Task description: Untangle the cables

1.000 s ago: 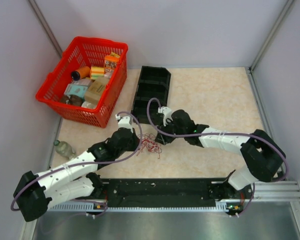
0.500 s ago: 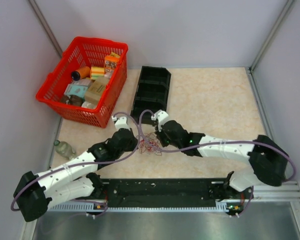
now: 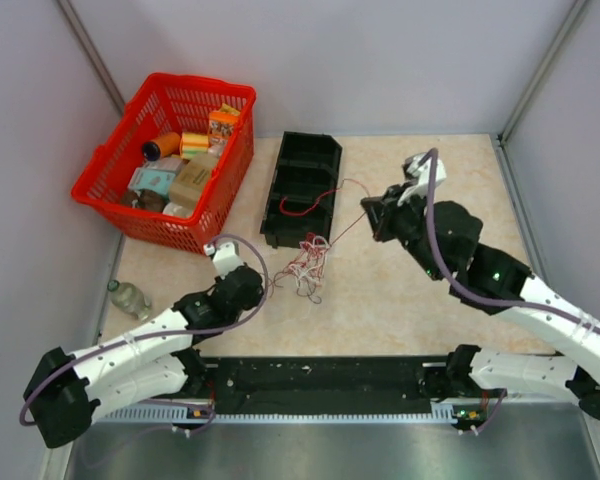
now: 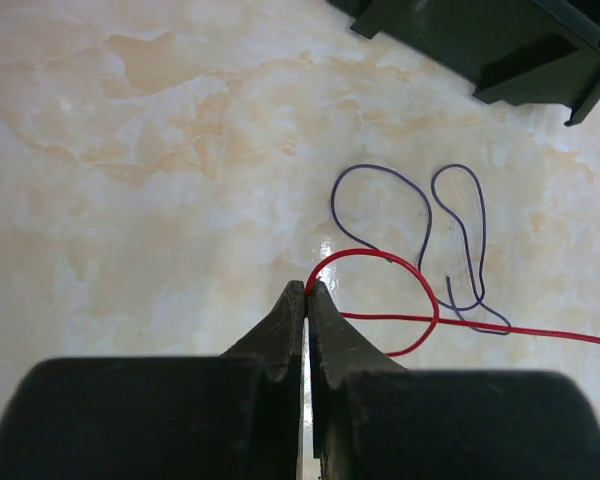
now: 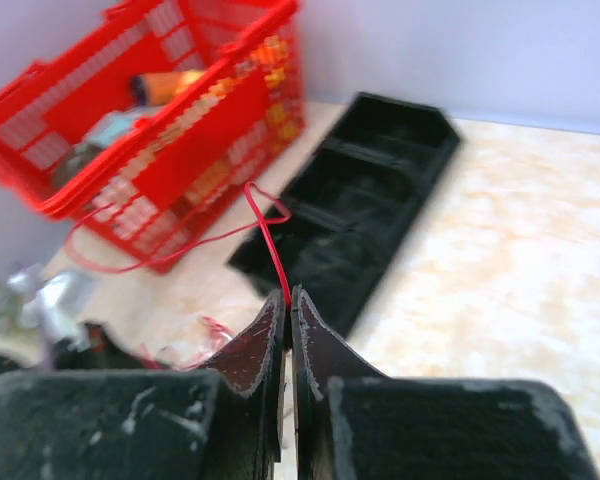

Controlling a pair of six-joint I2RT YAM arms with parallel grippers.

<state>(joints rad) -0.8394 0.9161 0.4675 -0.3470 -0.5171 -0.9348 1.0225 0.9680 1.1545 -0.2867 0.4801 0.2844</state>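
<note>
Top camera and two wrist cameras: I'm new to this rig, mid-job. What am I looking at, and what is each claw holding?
Two robot arms stand at a table. The top view looks down on both; each wrist view looks along that arm's own claw. On the table: a red basket of packages, a black tray, and tangled cables. The left claw is shut on a red cable, beside a loose dark cable. The right claw is shut on a red strand, stretched from the tangle, looping over the tray.
</note>
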